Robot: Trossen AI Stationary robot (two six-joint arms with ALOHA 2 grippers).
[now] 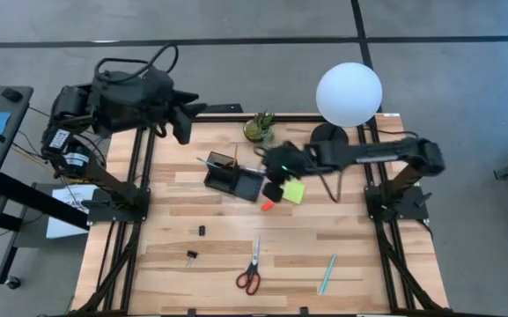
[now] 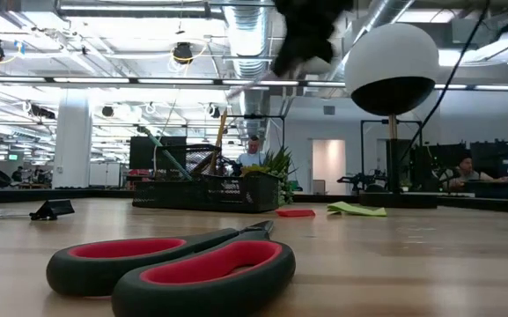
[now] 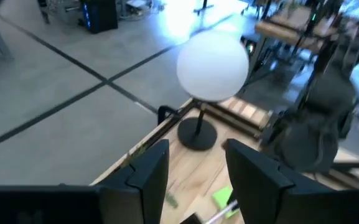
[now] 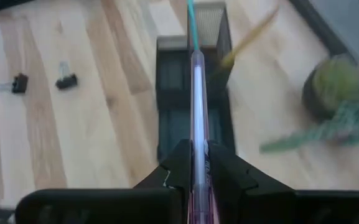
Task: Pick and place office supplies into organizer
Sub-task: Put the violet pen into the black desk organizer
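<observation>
- Right gripper [image 4: 195,168] reaches over the table's middle, above the organizer [image 4: 188,93], fingers pinched on a purple pen [image 4: 196,106] pointing out over the compartments.
- Left gripper [image 3: 195,171] waits off the table's back-left corner, fingers apart, holding nothing.
- Scissors [image 1: 252,269] lie near the front edge.

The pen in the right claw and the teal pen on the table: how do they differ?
The pen in the right claw is pinched, pale, raised over the organizer. The teal pen lies free on the table's near edge, beside the scissors. Both are thin.
</observation>
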